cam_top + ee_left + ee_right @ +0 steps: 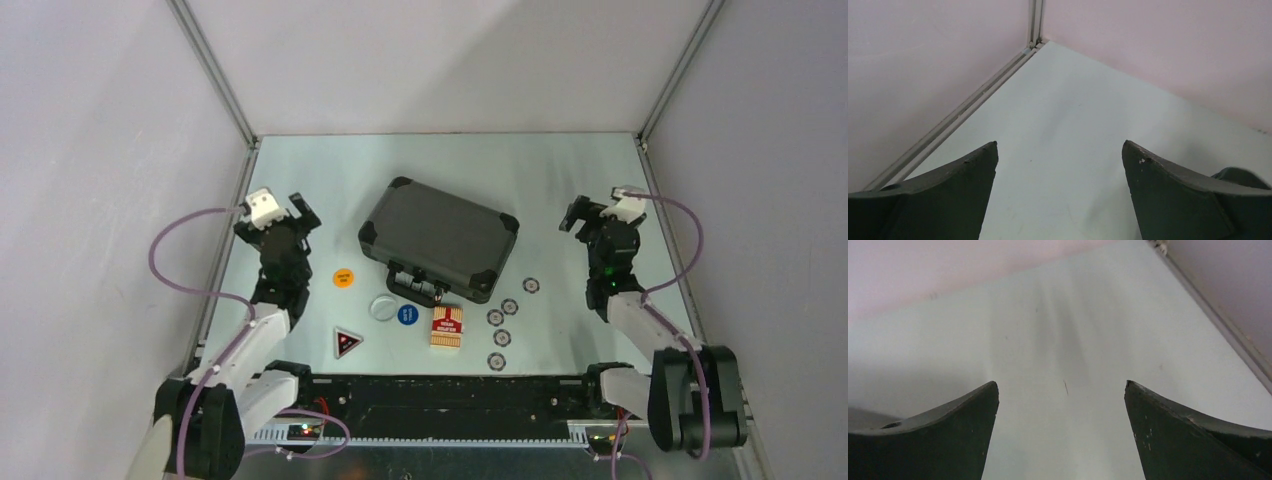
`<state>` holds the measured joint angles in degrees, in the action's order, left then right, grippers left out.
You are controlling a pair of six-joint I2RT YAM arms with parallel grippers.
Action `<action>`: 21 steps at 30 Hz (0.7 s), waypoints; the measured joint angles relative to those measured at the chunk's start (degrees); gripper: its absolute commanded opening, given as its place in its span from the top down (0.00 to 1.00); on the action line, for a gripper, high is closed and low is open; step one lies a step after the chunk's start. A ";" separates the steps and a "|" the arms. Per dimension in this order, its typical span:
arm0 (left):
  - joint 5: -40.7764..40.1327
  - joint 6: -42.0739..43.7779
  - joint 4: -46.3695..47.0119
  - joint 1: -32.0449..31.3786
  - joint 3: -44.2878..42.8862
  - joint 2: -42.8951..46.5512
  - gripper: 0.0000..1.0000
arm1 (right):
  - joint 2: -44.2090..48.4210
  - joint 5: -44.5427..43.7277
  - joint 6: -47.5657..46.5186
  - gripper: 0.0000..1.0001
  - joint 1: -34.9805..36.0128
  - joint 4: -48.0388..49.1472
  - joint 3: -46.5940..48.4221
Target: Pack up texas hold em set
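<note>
A pale table [300, 160], walled by plain panels on a metal frame, carries the set. The closed dark grey briefcase [440, 238] lies flat at the middle, its long axis slanting from far left to near right, with the handle side facing the arm bases. On that near side lie an orange button [343, 278], a white button [382, 308], a blue button [407, 315], the red card box [447, 326] with its long axis roughly near-to-far, and a dark triangular marker [346, 343]. Five striped poker chips [502, 338] are scattered to the right of the box. The left fingers [963, 180] and right fingers [1173, 430] are spread wide over bare table on either side of the case, holding nothing.
</note>
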<state>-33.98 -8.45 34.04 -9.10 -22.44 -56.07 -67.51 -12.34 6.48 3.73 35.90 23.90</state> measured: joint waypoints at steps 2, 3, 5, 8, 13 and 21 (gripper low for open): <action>-0.33 -3.17 -7.17 0.00 -4.81 0.52 0.02 | 4.00 -2.25 4.22 0.00 -0.02 -4.90 2.08; -0.17 -5.14 -11.58 0.00 -7.63 0.57 0.02 | 5.51 -3.19 6.51 0.00 -0.28 -7.87 3.54; 1.31 -10.29 -19.76 0.28 -13.73 0.39 0.02 | 7.15 -4.35 11.02 0.00 -1.01 -14.47 7.30; 7.45 -19.39 -27.91 2.36 -19.28 0.90 0.02 | 7.54 -3.85 17.38 0.00 -3.28 -26.36 15.30; 17.40 -29.99 -35.87 5.55 -18.34 6.80 0.02 | 8.31 5.44 23.10 0.00 -10.10 -38.07 21.11; 20.33 -28.46 -54.47 5.62 -24.00 16.17 0.02 | 9.42 19.82 26.08 0.06 -14.03 -48.94 21.11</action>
<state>-13.65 -36.91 -20.43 -3.49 -46.44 -39.90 -58.08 7.49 32.56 -10.31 -13.04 45.01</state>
